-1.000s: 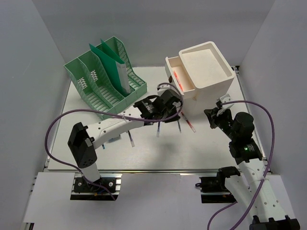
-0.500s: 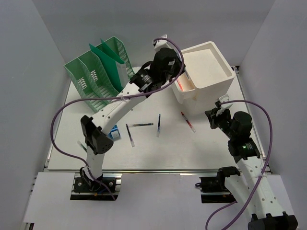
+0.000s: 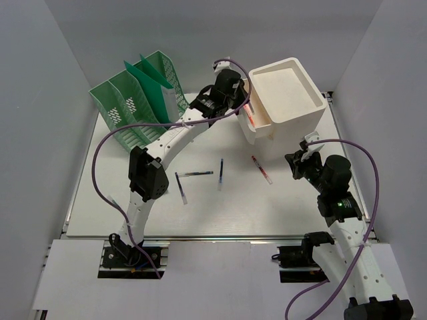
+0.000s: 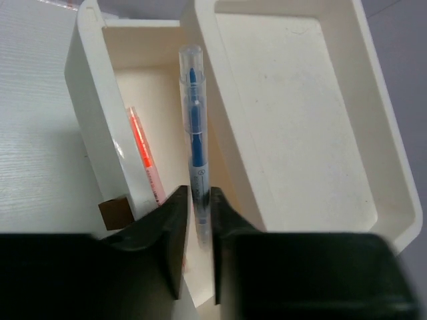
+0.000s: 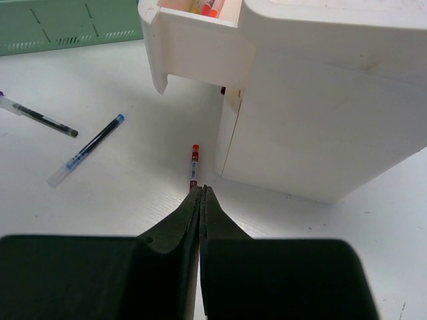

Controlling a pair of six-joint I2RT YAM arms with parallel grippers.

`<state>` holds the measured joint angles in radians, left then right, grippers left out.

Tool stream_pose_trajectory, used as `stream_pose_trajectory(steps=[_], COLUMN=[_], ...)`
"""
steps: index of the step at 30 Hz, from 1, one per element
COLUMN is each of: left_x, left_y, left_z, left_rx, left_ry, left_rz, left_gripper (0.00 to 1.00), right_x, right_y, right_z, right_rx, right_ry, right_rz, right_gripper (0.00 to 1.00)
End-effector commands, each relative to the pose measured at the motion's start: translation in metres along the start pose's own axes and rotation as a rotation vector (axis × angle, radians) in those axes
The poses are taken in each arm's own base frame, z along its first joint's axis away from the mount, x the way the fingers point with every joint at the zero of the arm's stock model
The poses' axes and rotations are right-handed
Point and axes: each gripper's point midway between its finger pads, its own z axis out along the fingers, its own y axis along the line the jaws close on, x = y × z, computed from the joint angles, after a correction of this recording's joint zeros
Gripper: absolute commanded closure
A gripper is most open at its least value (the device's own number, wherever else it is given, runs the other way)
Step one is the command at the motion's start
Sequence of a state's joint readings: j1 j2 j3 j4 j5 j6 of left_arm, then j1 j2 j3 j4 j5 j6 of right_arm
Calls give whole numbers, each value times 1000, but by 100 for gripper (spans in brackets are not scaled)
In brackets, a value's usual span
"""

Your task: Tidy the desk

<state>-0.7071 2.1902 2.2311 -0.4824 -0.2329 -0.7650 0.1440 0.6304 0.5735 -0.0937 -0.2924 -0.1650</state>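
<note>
The left gripper (image 4: 198, 200) pinches a thin blue pen (image 4: 194, 113) with a clear barrel over the open drawer (image 4: 90, 127) of the smooth white box (image 4: 300, 113). The right gripper (image 5: 201, 192) has its black fingers pressed together, high over the flat white desk (image 5: 120, 200), off to the right of a red pen (image 5: 194, 167).

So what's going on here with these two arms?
The left gripper holds a blue pen over the open drawer of the white box, where an orange pen lies. The right gripper is shut with nothing in it, its tips high above the desk, off to the right of a red pen. More pens lie loose nearby.
</note>
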Motion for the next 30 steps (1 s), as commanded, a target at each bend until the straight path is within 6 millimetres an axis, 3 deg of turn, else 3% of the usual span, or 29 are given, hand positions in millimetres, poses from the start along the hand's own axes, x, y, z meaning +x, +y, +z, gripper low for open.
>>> stream_pose_trajectory(steps=[1,3,6,10,12,14,15,16,17,19,21,22,23,24,25,26,27,29,30], left_x=[-31,-29,-31,-43,-56,-65,-73,-76,-81,-76,-57,-48,-40,-37,-26,-20,-10,-3,0], left_y=[-25,-23,-27,-38,-49,-54,-57,-58,-53,-40,-12,-4,9,17,48,61,79,100,106], left_z=[-18,-16,-17,-23,-36,-49,-66,-76,-85,-118,-151,-165,-174,-185,-202,-210,-225,-235,-239], left_rx=[99,109,145,202,237,257,267,274,274,271,273,296,287,298,234,214,195,154,152], left_ry=[-43,-25,-10,-24,-49,-65,-74,-76,-81,-67,-71,-67,-71,-98,-116,-123,-126,-139,-152], left_rz=[-14,-13,-16,-17,-3,39,58,80,123,184,260,307,332,361,401,416,432,479,484], left_gripper=[66,52,40,38,39,52,63,83,91,100,100,99,81,72,62,48,43,34,31], right_x=[-10,-7,-4,-1,3,6,11,16,17,20,7,2,-12,-21,-20,-44,-52,-55,-77], right_y=[-3,-2,0,5,14,28,32,37,48,58,66,67,65,66,61,61,62,61,65], right_z=[2,3,4,5,4,3,2,2,2,1,5,7,12,15,22,25,29,42,46], right_rx=[0,-5,-21,-60,-124,-211,-243,-281,-354,-436,-501,-510,-506,-507,-493,-486,-484,-471,-467], right_ry=[-44,-37,-29,-24,-20,-31,-28,-25,-31,-17,-32,-34,-44,-50,-14,-38,-32,18,-9], right_rz=[-24,-26,-34,-63,-102,-152,-208,-236,-255,-281,-281,-286,-297,-304,-297,-323,-328,-322,-339], right_gripper=[100,100,100,100,92,84,82,82,82,85,91,93,96,96,96,96,96,96,96])
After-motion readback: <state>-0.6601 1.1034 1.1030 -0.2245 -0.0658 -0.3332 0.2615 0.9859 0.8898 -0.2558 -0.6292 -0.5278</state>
